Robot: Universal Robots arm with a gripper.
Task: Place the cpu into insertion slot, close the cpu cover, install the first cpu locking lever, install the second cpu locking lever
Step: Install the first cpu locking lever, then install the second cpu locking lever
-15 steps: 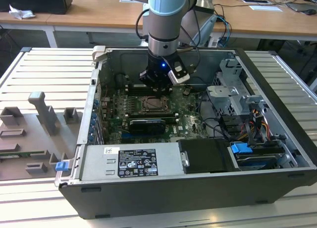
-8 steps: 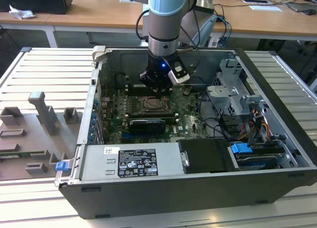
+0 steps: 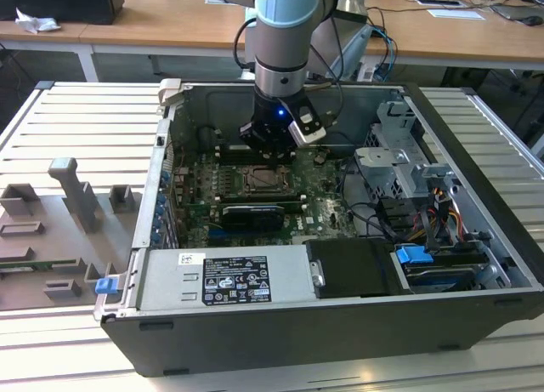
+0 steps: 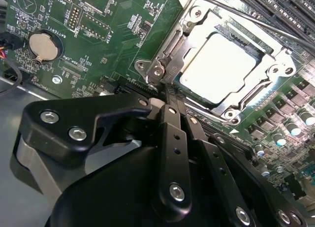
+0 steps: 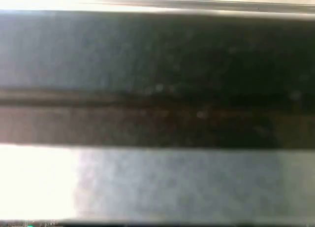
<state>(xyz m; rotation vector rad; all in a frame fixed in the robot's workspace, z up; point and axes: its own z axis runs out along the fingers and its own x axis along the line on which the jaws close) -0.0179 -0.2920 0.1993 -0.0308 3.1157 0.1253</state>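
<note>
The cpu (image 4: 216,69) lies flat in the insertion slot (image 3: 268,181), pale and silvery on the green board. The cpu cover (image 4: 194,27) is down over it, its metal frame ringing the chip. A thin locking lever (image 4: 275,31) runs along one side of the frame. My gripper (image 4: 170,94) hangs just beside one corner of the cover, its black fingers (image 4: 172,133) pressed together with nothing between them. In the exterior view the gripper (image 3: 270,152) hovers low inside the open computer case, just behind the slot.
Case walls (image 3: 340,324) surround the board. A black graphics card (image 3: 246,215) lies in front of the slot, a labelled power supply (image 3: 225,277) nearer still. Drive cage (image 3: 399,167) and cables fill the exterior view's right. Memory slots (image 4: 280,5) and a coin battery (image 4: 42,45) flank the socket.
</note>
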